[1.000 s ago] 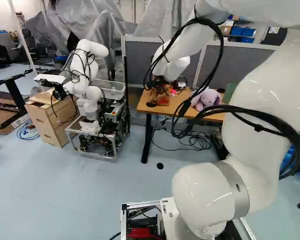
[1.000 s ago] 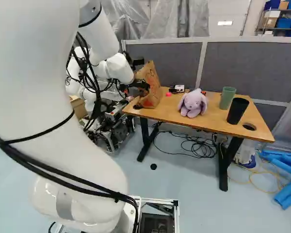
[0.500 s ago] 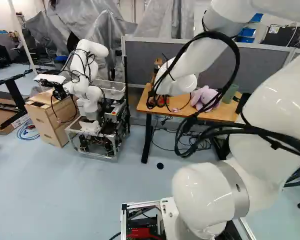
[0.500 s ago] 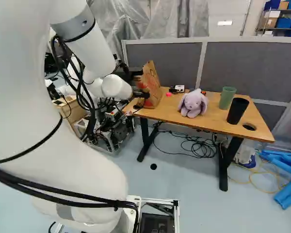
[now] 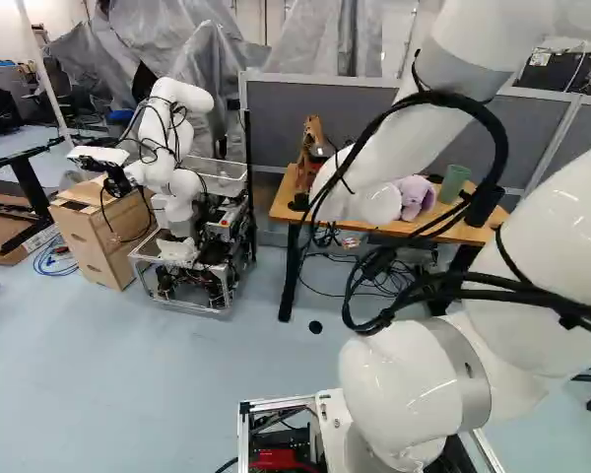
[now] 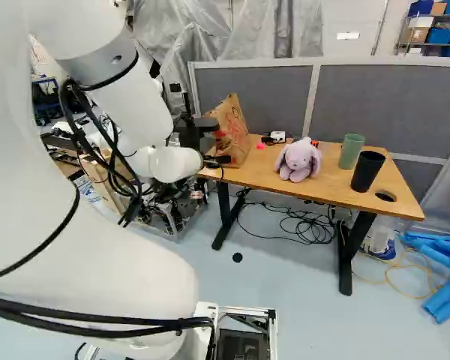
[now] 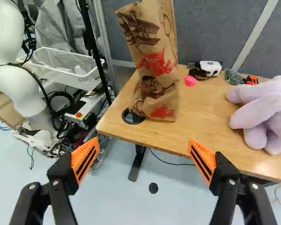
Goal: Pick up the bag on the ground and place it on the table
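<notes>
orange pads (image 7: 84,159): spread wide with nothing between them, just floor (image 7: 117,201) showing through the gap. Makes sense if the bag is meant to stand by itself, no need to pinch it.
gripper (image 7: 143,157): on the near side of the table edge, apart from the bag, so imo it has room to clear off without snagging paper.
bag (image 7: 157,65): ahead of the gap, past the fingertips, roughly upright on its base on the table (image 7: 210,136). Crumpled paper, so I'd guess it tips if bumped.
cable hole (image 7: 132,117): right beside the bag's foot, can't tell if the base overlaps it.
plush rabbit (image 7: 267,112): sits well apart from the bag, so no crowding.
next move: looks basically done to me, just back away gently.
</notes>
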You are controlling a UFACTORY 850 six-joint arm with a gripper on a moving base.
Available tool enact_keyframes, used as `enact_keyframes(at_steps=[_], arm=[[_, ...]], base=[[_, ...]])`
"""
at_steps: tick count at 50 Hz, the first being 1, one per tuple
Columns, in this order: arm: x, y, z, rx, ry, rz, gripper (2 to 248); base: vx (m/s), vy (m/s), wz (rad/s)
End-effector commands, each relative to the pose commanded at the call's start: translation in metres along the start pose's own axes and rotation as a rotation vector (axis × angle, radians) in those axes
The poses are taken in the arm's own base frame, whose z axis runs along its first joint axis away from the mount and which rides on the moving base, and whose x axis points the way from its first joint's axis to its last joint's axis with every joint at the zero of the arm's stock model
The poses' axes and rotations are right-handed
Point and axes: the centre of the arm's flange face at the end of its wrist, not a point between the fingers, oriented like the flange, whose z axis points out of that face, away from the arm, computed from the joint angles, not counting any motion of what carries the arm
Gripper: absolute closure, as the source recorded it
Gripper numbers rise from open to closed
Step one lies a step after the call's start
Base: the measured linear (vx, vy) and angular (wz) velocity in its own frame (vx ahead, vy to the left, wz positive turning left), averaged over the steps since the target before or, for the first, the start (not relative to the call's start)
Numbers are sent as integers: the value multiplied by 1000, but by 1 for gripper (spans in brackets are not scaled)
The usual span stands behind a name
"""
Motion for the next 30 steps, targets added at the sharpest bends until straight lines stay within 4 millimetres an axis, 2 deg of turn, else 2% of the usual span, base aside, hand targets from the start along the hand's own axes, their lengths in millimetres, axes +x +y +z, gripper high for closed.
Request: enact_keyframes(at_steps=[30], arm=[[-46, 1, -35, -6, 85, 6, 3]], base=[[0, 0, 0]])
